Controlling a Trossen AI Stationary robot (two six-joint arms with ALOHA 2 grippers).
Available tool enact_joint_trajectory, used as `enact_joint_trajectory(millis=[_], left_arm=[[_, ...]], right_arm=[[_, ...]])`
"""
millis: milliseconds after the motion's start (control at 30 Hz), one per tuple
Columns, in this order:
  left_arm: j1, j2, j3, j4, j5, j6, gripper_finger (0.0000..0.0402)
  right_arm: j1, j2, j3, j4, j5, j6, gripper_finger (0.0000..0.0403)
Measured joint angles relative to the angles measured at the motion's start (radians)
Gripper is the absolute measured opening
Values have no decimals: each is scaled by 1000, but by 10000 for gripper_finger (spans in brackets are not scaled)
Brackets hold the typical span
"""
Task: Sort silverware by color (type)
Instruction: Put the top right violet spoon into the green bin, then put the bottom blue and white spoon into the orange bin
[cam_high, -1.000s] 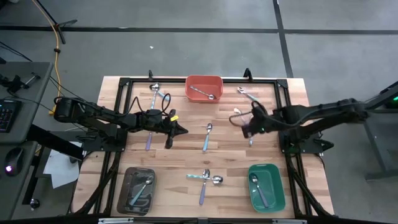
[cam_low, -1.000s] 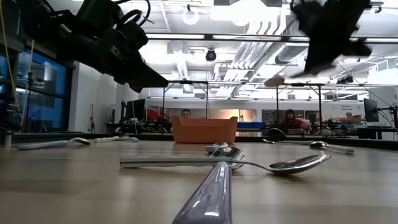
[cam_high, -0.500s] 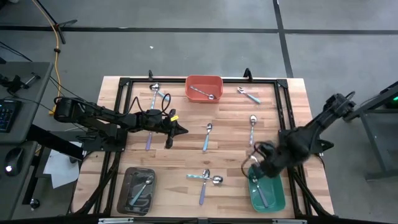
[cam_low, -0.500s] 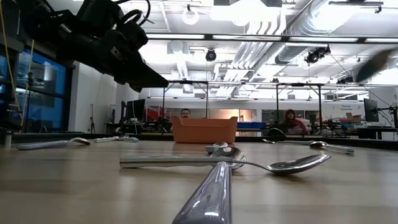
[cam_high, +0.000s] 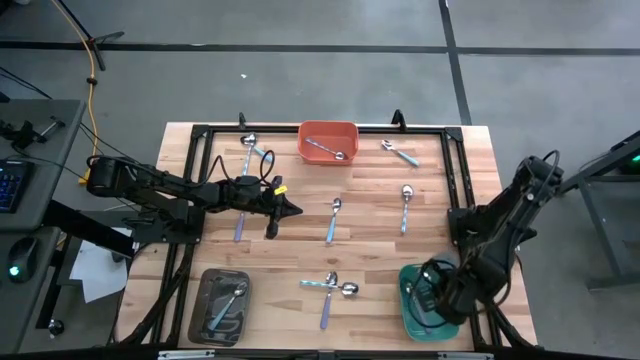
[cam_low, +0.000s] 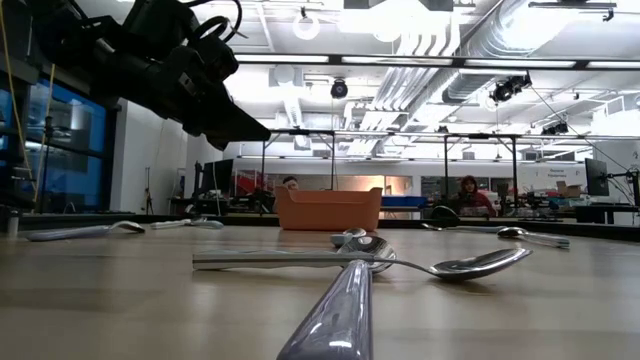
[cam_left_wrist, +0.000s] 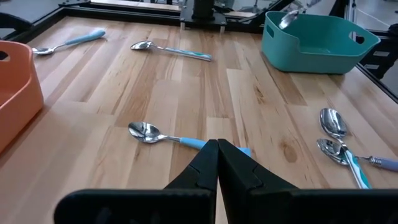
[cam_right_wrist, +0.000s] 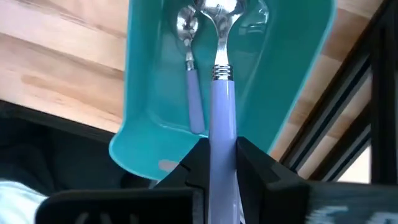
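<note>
overhead, table-level, two wrist close-ups

The right pincer (cam_right_wrist: 218, 163) hangs over the near-right tray (cam_high: 410, 320), which holds a spoon (cam_right_wrist: 191, 81)

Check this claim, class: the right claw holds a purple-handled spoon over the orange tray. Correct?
Not quite. The right claw does grip a purple-handled spoon, but over the teal tray, not the orange one, as the right wrist view shows.
</note>
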Motion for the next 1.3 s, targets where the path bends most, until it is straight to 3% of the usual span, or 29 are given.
enact_joint_trajectory(millis=[400, 667, 900, 1100, 1300], left_arm=[[0, 0, 0, -3, 0, 0, 0], [0, 0, 0, -5, 0, 0, 0], [0, 0, 0, -7, -1, -1, 0], [0, 0, 0, -7, -1, -2, 0], [0, -15, 0, -33, -1, -2, 0]], right_arm=[[-39, 70, -6, 50, 0, -115, 30], [-107, 77, -136, 162, -87, -237, 31], [-160, 76, -226, 284, -88, -373, 71], [-203, 76, -208, 281, -142, -473, 117], [-225, 76, -110, 207, -149, -641, 94]])
